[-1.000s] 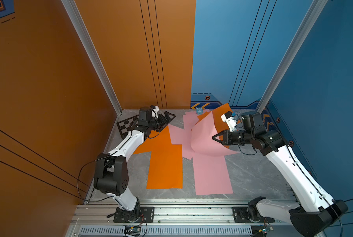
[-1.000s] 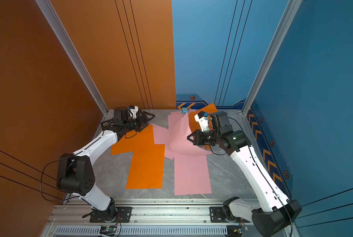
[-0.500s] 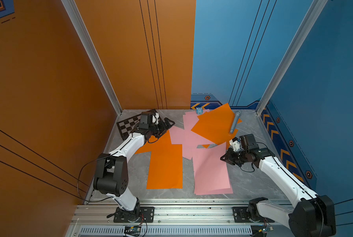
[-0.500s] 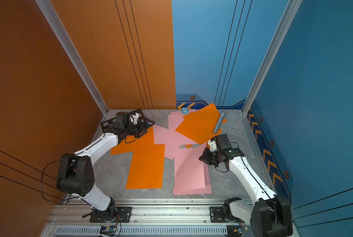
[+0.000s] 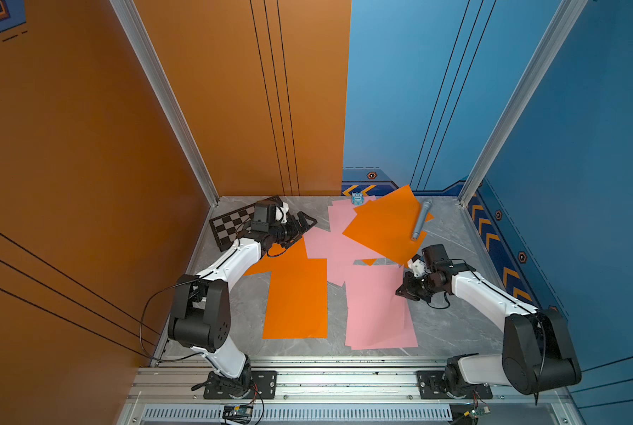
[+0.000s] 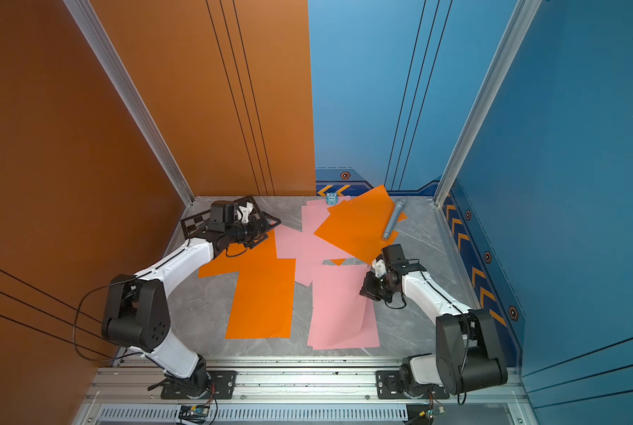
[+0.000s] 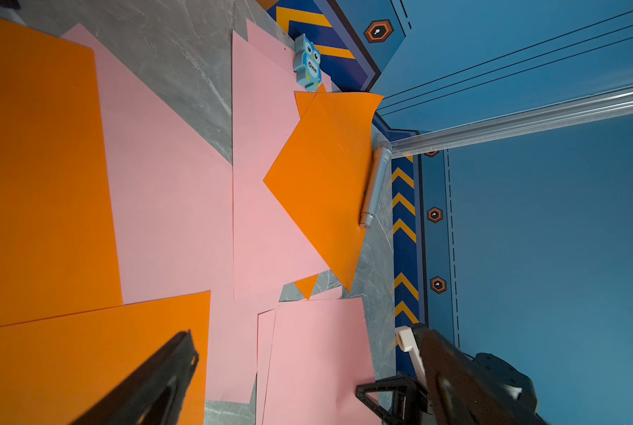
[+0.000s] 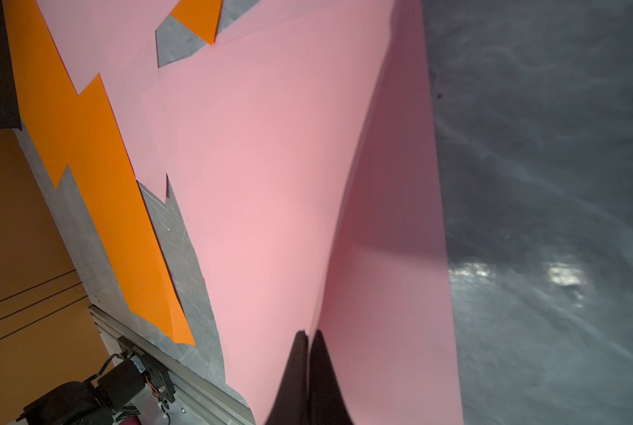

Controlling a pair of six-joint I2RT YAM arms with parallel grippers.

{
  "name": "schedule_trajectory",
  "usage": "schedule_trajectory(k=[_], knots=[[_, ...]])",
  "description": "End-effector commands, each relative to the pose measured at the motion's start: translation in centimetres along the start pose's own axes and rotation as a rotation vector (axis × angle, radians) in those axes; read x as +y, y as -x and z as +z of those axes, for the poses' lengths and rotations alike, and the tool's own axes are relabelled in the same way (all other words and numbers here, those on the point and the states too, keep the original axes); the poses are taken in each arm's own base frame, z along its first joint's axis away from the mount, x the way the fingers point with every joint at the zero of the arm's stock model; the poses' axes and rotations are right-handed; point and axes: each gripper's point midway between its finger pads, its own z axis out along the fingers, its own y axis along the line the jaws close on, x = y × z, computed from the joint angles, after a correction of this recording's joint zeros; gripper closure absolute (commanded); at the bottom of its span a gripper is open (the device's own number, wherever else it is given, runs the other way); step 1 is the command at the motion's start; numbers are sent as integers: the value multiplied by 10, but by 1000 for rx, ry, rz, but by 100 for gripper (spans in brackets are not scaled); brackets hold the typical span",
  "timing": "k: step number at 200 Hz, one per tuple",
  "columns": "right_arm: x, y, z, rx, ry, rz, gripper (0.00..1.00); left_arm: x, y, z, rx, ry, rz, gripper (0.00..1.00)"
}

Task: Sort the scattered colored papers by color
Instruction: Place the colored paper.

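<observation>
Your right tool [image 8: 309,336] pinches the pink sheet [image 5: 372,294] by its right edge, sheet lying lengthwise front-to-back on the pink pile [image 5: 411,336]; left tool [image 5: 305,225] spread.

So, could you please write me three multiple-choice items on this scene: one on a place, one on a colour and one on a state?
1. Where does the microphone lie?
A. at the table's near edge
B. at the far right, on an orange sheet's corner
C. at the far left

2. Which colour of paper do the right fingers pinch?
A. orange
B. pink
C. blue

3. How do the left fingers stand?
A. wide open, holding nothing
B. shut on a sheet
C. shut on nothing

Answers:
1 B, since both top views show it lying across that corner, near the right wall.
2 B, since the pink sheet curls up from the shut fingers in the right wrist view.
3 A, since the left wrist view shows them far apart with nothing between.
</observation>
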Motion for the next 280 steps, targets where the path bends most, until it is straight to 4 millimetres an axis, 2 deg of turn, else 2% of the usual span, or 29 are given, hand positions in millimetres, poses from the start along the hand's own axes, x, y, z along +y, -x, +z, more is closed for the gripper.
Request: schedule_trajectory(k=[1,26,44,72,102,146,164,196,232,280], knots=[[16,16,-8,-39,22,-96,100,0,-6,5,27,-11,7,2],[13,26,-18,-50,-25,-134,100,-1,-9,7,37,-16,7,2],[25,29,-19,-42,5,-165,100,-1,-10,7,40,-16,7,2],[39,22,-12,-3,16,-226,100,-1,-11,9,50,-19,2,2],[36,14,-3,10,-13,-213,100,-1,-13,10,57,-21,1,2],[41,7,-1,-17,50,-211,100,-1,-14,13,65,-23,1,2],[50,7,2,-8,100,-224,100,-3,-16,15,72,-26,1,2],[48,10,7,-11,93,-225,100,-5,-19,17,84,-32,4,2],[64,9,10,0,162,-250,100,-5,-20,18,90,-35,3,2],[95,11,-7,-54,310,-254,100,-6,-21,19,96,-40,2,2]])
